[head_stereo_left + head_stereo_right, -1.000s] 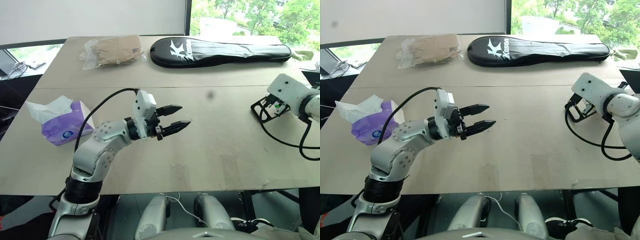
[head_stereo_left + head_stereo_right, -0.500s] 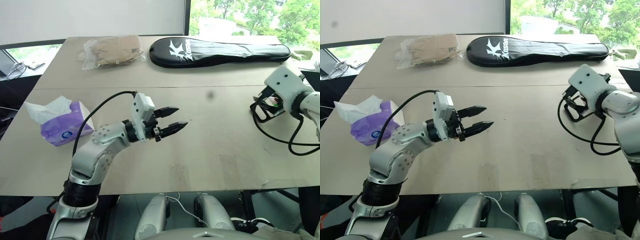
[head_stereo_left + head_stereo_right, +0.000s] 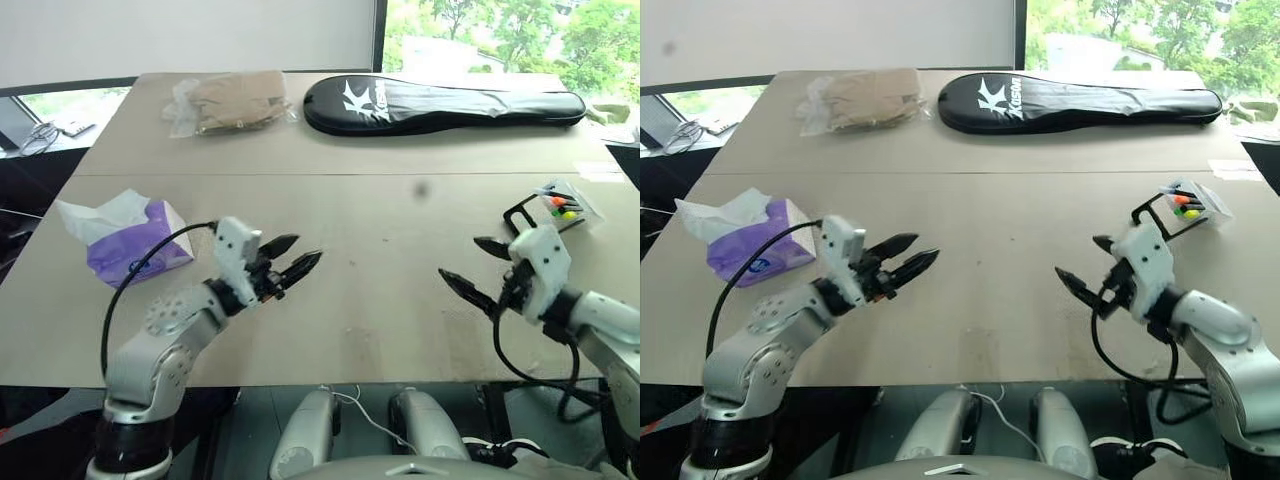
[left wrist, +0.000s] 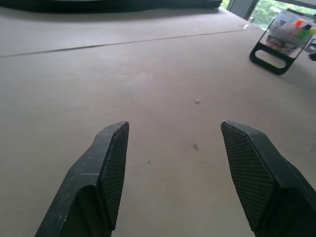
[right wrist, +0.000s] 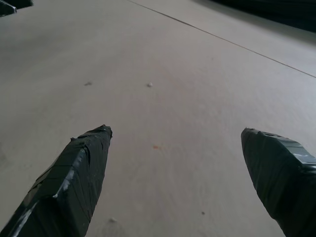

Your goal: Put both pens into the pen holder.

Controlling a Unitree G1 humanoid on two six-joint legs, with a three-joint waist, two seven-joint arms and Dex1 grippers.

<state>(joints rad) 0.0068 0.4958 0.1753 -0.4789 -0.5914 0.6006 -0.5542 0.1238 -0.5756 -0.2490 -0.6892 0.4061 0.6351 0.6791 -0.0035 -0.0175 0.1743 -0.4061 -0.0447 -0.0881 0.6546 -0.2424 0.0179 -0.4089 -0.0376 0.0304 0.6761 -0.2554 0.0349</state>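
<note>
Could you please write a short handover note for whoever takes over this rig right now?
Left gripper: open, empty, above the table, left of centre.
Right gripper: wide open, empty, above the table just in front of the pen holder.
Pen holder: at the table's right edge, coloured tips showing inside. No pen lies loose on the table.
Done: by the look of it, both pens are in the holder, though they cannot be told apart.
Left: confirm that; keep arms clear.

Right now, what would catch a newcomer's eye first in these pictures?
Both grippers, left and right, open and empty above the bare middle of the table. By the right one, at the table's right edge, stands the pen holder with bright tips inside. A long black bag lies across the far side.
</note>
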